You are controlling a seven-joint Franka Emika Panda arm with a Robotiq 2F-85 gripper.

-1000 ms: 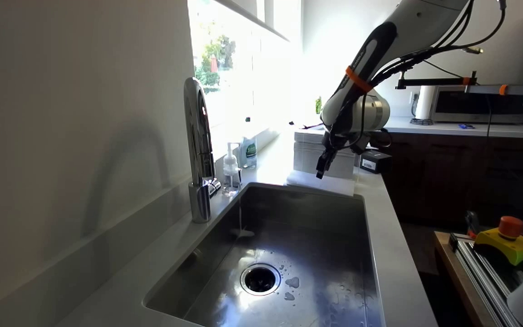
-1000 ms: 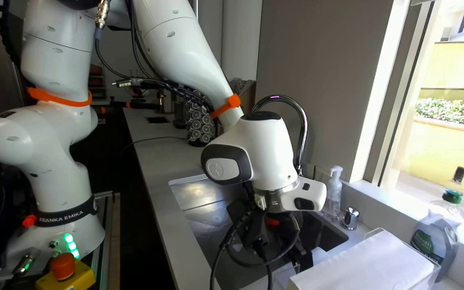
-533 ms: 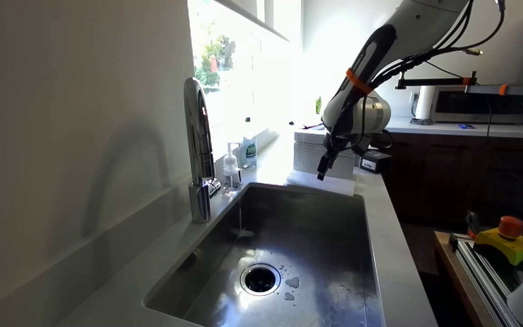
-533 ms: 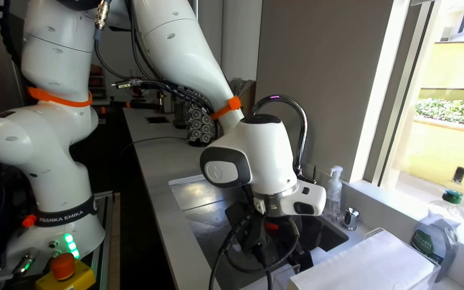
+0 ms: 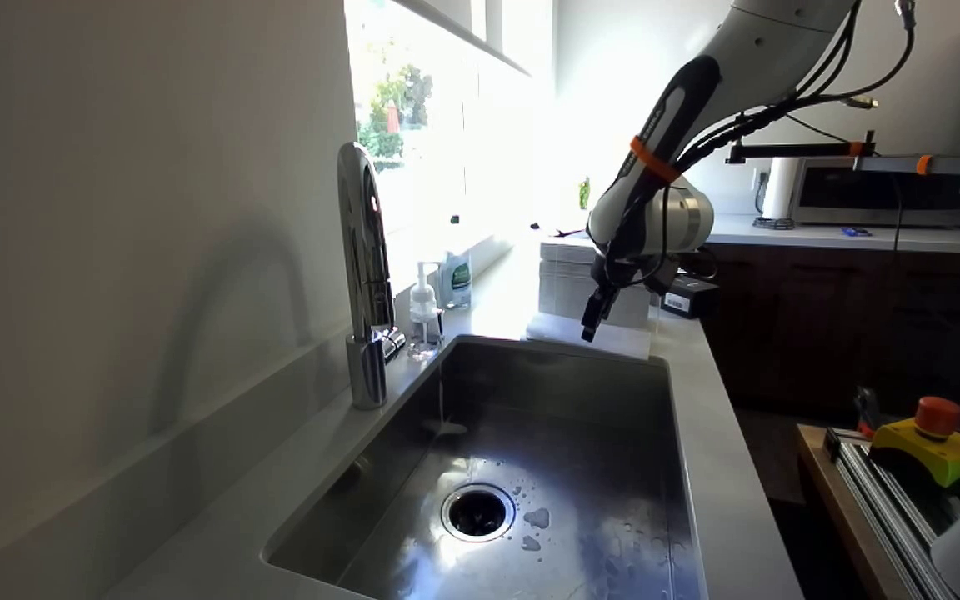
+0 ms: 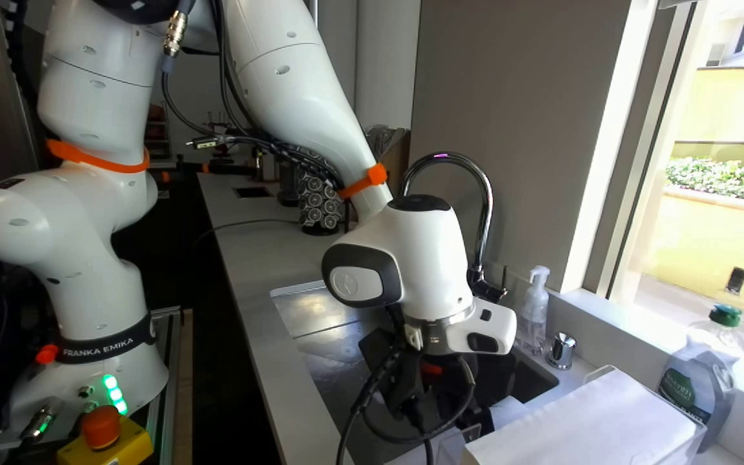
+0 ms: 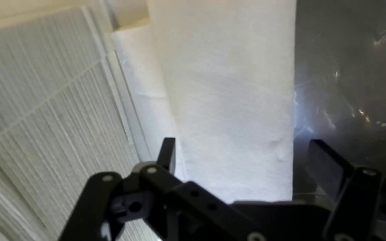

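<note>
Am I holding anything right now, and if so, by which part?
Nothing is held: the gripper stands open, and in the wrist view the white paper shows between its fingers, ungripped.

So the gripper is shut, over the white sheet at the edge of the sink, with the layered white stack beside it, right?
Not quite: the gripper is open, not shut. The wrist view shows its fingers spread wide apart. It is over the white sheet at the edge of the sink, with the layered white stack beside it.
</note>
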